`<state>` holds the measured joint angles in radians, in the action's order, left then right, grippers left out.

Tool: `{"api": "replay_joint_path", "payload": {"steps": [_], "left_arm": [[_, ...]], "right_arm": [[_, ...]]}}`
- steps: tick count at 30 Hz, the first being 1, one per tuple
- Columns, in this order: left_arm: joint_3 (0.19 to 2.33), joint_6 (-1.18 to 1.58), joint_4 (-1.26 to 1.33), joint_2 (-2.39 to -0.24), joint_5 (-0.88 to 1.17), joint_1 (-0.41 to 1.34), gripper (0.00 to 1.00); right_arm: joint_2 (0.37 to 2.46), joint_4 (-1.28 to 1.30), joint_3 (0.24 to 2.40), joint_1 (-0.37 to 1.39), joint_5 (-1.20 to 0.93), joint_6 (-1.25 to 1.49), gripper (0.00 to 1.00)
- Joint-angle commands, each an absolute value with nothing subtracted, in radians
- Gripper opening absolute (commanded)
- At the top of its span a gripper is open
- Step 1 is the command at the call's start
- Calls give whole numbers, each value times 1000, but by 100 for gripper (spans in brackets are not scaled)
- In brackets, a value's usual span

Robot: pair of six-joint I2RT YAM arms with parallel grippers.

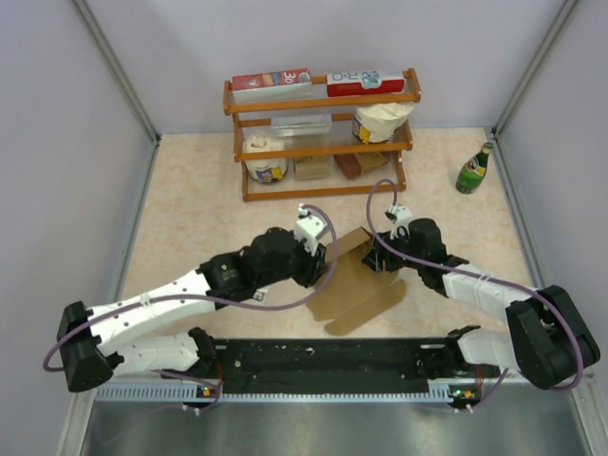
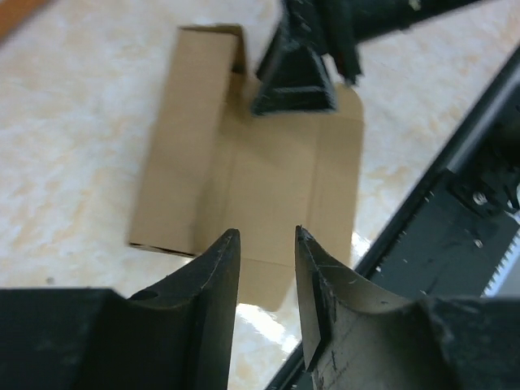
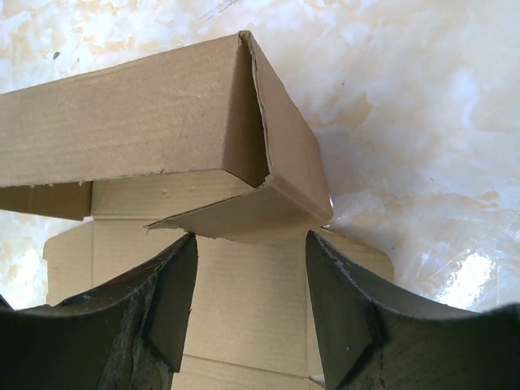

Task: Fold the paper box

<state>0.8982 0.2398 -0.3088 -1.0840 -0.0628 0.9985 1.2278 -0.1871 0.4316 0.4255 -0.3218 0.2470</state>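
Note:
The paper box is a plain brown creased sheet lying flat on the table, with its far edge folded up. In the right wrist view one long wall of the box stands upright, and a small corner flap bends inward just beyond my fingertips. My right gripper hovers open over the flat panel at that raised corner, with nothing between its fingers. My left gripper is open above the left end of the folded-up far edge and holds nothing. In the top view the left gripper is at the sheet's left side and the right gripper at its far end.
A wooden rack at the back holds red-and-white cartons, jars and small items. A green bottle stands at the back right. A black rail runs along the near edge, close to the sheet's near flap. Grey walls close in both sides.

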Motion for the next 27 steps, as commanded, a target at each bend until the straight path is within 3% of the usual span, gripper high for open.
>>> {"api": "replay_joint_path", "payload": {"steps": [1, 8, 16, 23, 27], "left_arm": [[784, 322, -158, -1144, -149, 1168, 37], [712, 402, 55, -1354, -301, 1301, 33], [784, 402, 42, -1532, -353, 1315, 33], [891, 322, -106, -1376, -414, 1319, 42], [966, 143, -124, -1250, -363, 1260, 60]], "right_arm": [[1186, -226, 431, 436, -310, 267, 56], [1167, -212, 434, 436, -296, 285, 56], [1155, -198, 428, 436, -281, 293, 56], [1135, -184, 425, 436, -285, 293, 56], [1126, -186, 413, 436, -288, 301, 56]]}}
